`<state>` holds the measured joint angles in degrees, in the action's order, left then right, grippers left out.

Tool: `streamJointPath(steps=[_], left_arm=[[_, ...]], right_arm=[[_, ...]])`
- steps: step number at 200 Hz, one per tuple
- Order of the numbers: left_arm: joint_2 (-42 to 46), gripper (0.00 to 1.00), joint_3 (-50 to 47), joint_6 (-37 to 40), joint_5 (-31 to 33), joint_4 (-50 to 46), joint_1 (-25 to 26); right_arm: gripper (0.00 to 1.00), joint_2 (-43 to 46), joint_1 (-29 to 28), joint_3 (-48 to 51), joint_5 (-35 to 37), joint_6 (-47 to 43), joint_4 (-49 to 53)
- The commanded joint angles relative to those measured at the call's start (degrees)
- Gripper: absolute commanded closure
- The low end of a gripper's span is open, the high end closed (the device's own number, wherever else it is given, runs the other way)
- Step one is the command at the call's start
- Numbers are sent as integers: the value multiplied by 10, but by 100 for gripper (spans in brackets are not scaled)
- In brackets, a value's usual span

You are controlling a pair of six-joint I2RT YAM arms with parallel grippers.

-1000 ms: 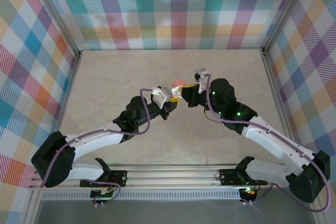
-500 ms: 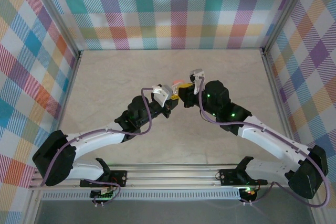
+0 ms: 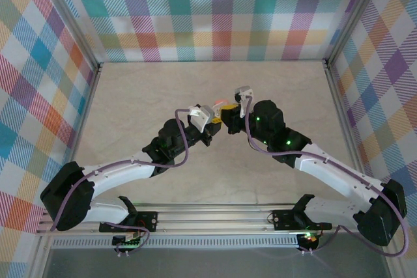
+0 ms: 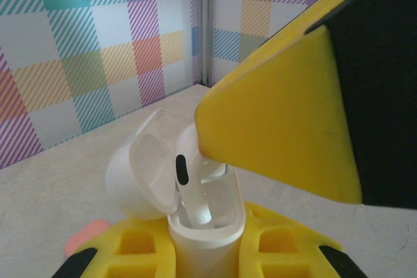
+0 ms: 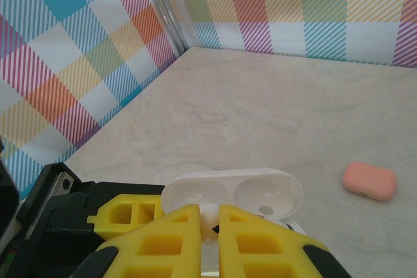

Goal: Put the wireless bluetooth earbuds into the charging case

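Two robot arms meet over the middle of a pale marbled counter (image 3: pixel 163 89), closed in by bright plaid walls (image 3: pixel 215 11).

The left pincer (image 4: pixel 205 255) has yellow fingers pressed against both sides of a small white case (image 4: pixel 208 222) and holds it upright. The case's lid (image 4: pixel 140 174) is swung open and leans back to the left in the left wrist view.

The right pincer (image 5: pixel 210 229) comes in from the right. Its yellow fingers are drawn nearly together, pinching a white earbud (image 4: pixel 187 161). In the left wrist view one of those fingers is a large yellow wedge pressed against the earbud's upper part. The earbud is tilted and has a dark oval mark on its side. Its lower end dips into the open top of the case and its head stands above the rim. Whether it sits fully in its socket cannot be told.

In the right wrist view the open lid shows two shallow hollows just beyond the fingertips.

A closed salmon-pink case (image 5: pixel 370 181) lies flat on the counter, near the pincers and touching neither.
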<state>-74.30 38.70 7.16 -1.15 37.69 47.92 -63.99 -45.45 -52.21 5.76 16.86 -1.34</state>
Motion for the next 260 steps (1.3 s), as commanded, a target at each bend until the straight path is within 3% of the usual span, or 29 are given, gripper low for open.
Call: streamJointPath(steps=[1,35,133,171,196,218,243,260], left_arm=[[8,100,18,0,4,25,8],[11,100,20,-2,4,23,7],[26,100,23,-8,8,-7,7],[42,100,13,-5,-4,-29,6],[52,100,9,-9,-45,-45,3],[56,100,18,-8,-96,-80,2],[56,100,32,-3,-157,-114,1],[54,100,45,4,-193,-136,1]], right_arm=[[87,0,-4,4,-16,0,1],[84,1,-5,7,-21,10,8],[54,16,-4,-47,-36,29,74],[46,22,1,-135,-24,11,171],[44,-8,39,-226,-41,0,283],[43,-50,99,-284,-105,4,356],[43,-125,174,-327,-238,31,412],[46,-170,194,-345,-319,39,432]])
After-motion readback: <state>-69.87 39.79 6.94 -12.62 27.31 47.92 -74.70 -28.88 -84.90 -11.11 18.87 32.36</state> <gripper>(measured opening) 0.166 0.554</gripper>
